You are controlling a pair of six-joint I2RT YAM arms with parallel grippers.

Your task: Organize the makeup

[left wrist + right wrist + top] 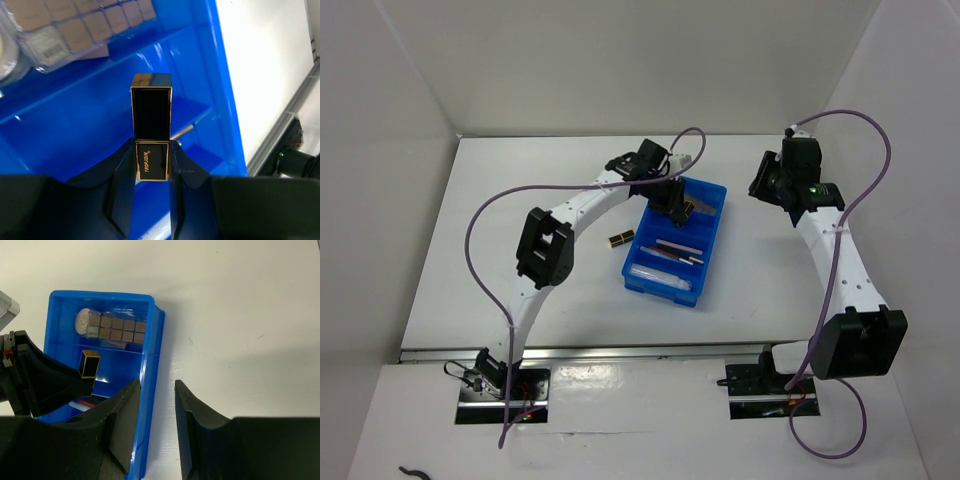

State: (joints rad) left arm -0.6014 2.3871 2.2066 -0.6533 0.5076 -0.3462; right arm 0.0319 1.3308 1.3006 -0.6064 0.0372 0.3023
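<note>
Worktop (520, 250): white, plain white walls (620, 60) around; blue bin (65, 150) at its middle.
Left jaws: clamped on a black-gold case (151, 131) above the bin.
Right jaws: apart, empty, beside the bin.
Hard to see: round compact (81, 320) partly hidden by the palette (116, 327).

Overhead camera looks down from behind; wrist cameras — nearer — also see the bin (660, 286).
</note>
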